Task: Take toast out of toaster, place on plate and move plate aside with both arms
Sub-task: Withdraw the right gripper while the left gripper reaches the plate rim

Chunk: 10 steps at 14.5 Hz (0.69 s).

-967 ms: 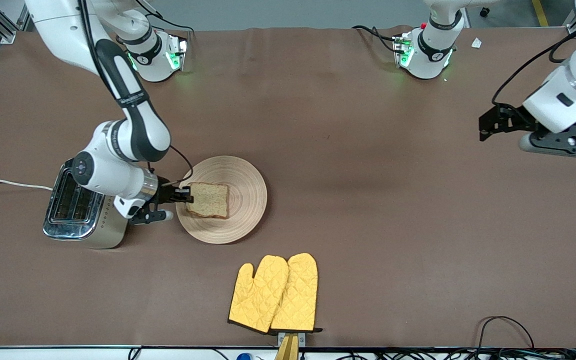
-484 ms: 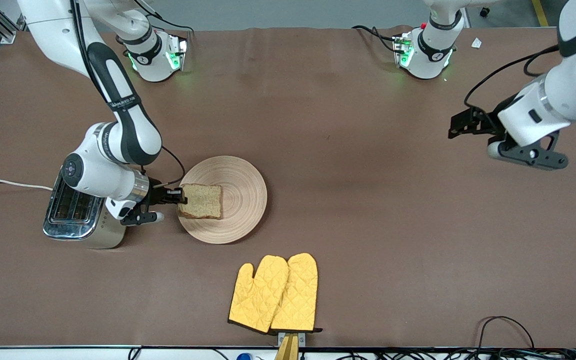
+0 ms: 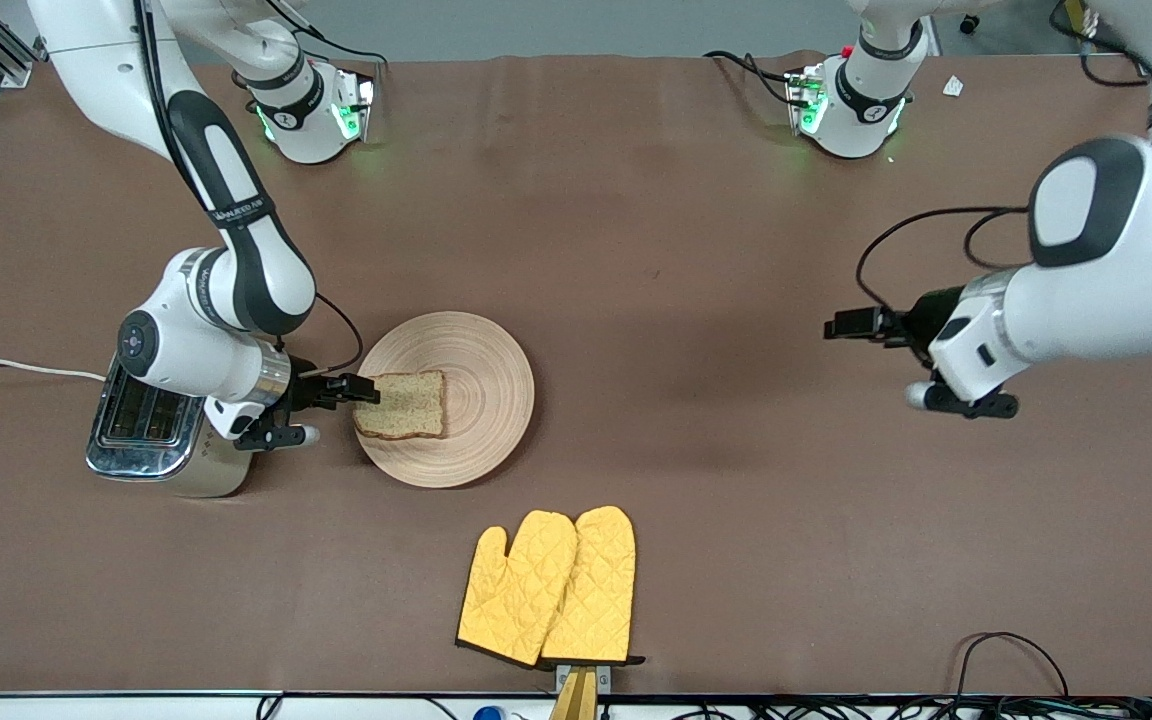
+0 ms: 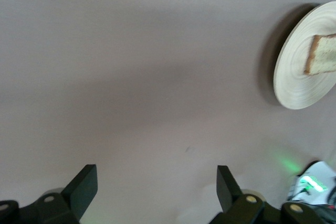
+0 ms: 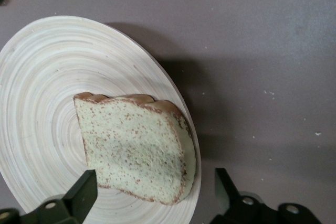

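On the plate (image 3: 476, 400) near the right arm's end of the desk (image 3: 696, 250) lies the toast (image 3: 401, 404), flat, on the part of the plate closest to the toaster (image 3: 151, 425). My right pincer (image 3: 358, 389) is beside the plate's rim at the toast's edge, fingers apart, nothing clamped; the right wrist view shows the toast (image 5: 134, 148) lying free between the open fingers. Toaster slots look empty. My left pincer (image 3: 851, 323) hangs over bare desk toward the left arm's end, well apart from the plate, fingers apart too. Oven mitts (image 3: 548, 585) lie nearer the front camera than the plate. Step, as I judge it: toast placed, release done. Next: bring both pincers to the plate rim and shift it aside without tipping the toast off.
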Tool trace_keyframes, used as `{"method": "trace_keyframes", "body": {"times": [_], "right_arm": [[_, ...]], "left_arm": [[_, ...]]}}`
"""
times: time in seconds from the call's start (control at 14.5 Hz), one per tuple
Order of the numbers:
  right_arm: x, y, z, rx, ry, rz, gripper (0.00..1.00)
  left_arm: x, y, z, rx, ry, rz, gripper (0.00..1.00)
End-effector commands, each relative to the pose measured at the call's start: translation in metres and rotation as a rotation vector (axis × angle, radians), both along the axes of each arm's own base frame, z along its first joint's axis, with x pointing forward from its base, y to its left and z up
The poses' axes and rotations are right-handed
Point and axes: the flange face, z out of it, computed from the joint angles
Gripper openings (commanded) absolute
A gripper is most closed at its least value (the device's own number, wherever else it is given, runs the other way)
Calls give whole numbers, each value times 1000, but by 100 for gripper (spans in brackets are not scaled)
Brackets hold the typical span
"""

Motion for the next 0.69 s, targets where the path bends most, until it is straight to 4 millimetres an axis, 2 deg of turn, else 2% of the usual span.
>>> {"method": "trace_keyframes", "body": {"times": [0.0, 0.07, 0.28, 0.35, 0.41, 0.55, 0.62], "right_arm": [[-3, -1, 12, 22, 27, -40, 100], [-2, -2, 25, 28, 19, -42, 100], [1, -32, 68, 43, 11, -73, 100], [4, -42, 85, 49, -6, -85, 100], [6, -58, 102, 52, -29, -106, 100], [5, -90, 138, 23, -60, -113, 100], [1, -112, 159, -21, -82, -109, 100]], "left_arm": [[13, -7, -51, -67, 42, 72, 100], [17, -7, -71, -73, 59, 74, 100], [22, -18, -124, -137, 122, 123, 100], [21, -34, -145, -183, 142, 142, 100], [22, -49, -157, -212, 138, 158, 100], [18, -91, -174, -281, 135, 187, 100], [15, -115, -181, -332, 137, 207, 100]]}}
